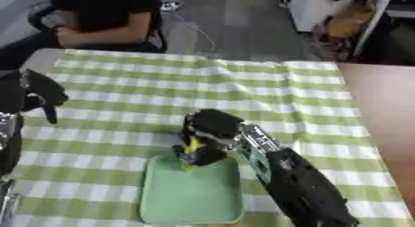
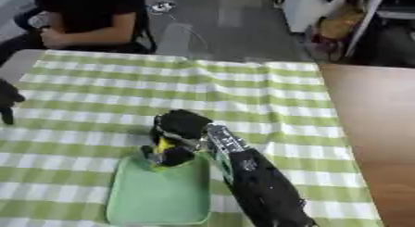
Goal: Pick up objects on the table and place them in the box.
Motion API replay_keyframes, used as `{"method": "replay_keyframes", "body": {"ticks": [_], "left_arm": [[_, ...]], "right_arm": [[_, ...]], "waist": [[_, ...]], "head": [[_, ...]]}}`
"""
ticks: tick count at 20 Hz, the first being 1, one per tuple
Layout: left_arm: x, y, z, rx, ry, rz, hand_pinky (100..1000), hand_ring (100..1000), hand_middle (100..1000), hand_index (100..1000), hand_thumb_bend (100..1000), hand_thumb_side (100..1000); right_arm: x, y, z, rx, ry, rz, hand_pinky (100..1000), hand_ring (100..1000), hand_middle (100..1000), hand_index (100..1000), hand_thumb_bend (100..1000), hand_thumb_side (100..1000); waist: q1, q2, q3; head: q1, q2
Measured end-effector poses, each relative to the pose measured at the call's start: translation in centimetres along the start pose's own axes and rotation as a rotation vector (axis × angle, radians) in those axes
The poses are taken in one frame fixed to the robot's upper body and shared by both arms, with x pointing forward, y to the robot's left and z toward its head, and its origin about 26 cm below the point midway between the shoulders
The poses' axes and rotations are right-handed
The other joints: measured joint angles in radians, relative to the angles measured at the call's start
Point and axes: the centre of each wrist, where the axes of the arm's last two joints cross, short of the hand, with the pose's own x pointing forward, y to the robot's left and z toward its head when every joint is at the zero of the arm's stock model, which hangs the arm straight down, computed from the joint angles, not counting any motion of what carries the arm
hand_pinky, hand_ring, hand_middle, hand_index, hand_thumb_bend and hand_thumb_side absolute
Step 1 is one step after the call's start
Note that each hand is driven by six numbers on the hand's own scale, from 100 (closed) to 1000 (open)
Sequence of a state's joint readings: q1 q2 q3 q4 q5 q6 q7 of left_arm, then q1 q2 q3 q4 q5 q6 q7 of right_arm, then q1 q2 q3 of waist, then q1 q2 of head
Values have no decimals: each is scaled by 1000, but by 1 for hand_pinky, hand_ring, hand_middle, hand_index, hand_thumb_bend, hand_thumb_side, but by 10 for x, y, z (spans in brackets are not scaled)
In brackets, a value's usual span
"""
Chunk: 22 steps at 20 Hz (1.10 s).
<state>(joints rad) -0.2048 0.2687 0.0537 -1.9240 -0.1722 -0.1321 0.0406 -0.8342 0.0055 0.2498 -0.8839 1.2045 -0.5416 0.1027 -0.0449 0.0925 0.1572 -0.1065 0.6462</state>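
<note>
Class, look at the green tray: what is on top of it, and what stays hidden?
Over the green tray's far edge, the right robot hand curls round a small yellow object. The fingers cover most of it.

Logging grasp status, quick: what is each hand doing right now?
Left hand: idle at the left edge, fingers curled, holding nothing.
Right hand: shut on a yellow object over the green tray.

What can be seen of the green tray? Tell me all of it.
The tray is pale green, flat and shallow, with rounded corners and a low rim; it looks like plastic. It lies on the green-checked cloth near the table's front edge, bare but for its far end, where the right hand is curled round a small yellow thing over its far rim.
</note>
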Motion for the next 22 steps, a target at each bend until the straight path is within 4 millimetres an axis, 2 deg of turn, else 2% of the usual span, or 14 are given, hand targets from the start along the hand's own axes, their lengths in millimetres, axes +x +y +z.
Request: {"method": "replay_keyframes", "body": {"ticks": [7, 22], "left_arm": [[0, -1, 0, -4, -1, 2, 235, 466, 485, 430, 617, 1000], [2, -4, -2, -14, -8, 18, 236, 466, 486, 430, 614, 1000]], "right_arm": [[5, 9, -4, 9, -11, -11, 100, 100, 164, 383, 100, 666], [13, 9, -10, -60, -37, -25, 100, 100, 182, 395, 100, 665]], "waist": [[0, 0, 0], [1, 1, 6]], "head": [[0, 0], [-1, 0]]}}
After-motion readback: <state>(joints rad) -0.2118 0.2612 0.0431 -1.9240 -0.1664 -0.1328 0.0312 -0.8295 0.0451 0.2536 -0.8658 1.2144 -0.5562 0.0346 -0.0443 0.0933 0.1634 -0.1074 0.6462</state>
